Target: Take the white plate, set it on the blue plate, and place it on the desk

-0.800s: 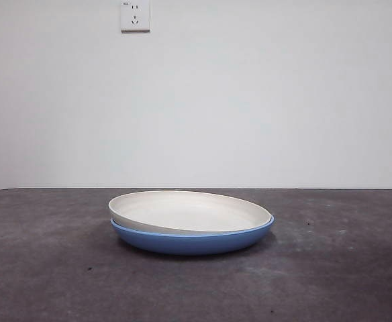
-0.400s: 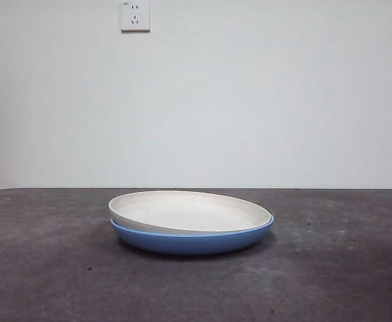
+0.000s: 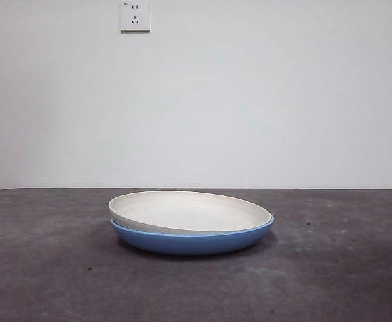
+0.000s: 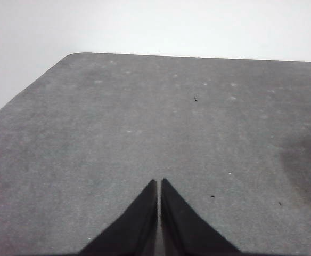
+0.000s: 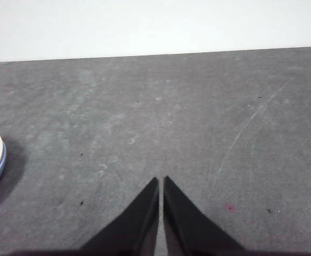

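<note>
The white plate (image 3: 190, 210) sits nested in the blue plate (image 3: 194, 240), slightly tilted with its rim riding higher on one side, and the stack rests mid-desk (image 3: 344, 282), well in from every edge, which suggests the stacking step is done. Both arms wait clear: the right gripper (image 5: 161, 184), jaws closed on nothing, hovers over bare desk with the stack's rim near; the left gripper (image 4: 159, 185), likewise closed and empty, faces a rounded desk corner.

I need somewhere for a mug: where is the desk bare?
The dark grey matte desk is bare on either side of and in front of the round cream-white plate stacked in the glossy blue plate; only that middle is taken.
</note>
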Motion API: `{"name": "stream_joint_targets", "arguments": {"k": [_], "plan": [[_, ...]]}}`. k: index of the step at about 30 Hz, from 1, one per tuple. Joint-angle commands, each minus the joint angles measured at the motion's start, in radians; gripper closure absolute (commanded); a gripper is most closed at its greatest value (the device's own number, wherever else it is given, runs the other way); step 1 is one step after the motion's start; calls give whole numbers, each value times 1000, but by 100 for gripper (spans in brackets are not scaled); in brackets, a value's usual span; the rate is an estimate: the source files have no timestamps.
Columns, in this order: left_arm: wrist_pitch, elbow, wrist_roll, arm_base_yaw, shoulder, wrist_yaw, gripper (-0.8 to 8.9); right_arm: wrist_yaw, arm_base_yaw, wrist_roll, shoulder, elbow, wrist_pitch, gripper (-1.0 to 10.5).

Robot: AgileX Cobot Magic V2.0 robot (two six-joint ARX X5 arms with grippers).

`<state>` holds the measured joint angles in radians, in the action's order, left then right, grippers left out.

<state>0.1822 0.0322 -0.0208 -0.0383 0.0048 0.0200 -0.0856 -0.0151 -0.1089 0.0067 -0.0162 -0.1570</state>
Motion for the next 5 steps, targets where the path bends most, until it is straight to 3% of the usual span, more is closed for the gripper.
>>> {"name": "stream_joint_targets", "arguments": {"k": [1,5], "plan": [[6,-21,-7,-1,-2,-5,804,2,-2,-9,-3,5,10,939],[6,-21,-7,-2,-2,-5,804,2,-2,-9,-3,5,10,939]]}}
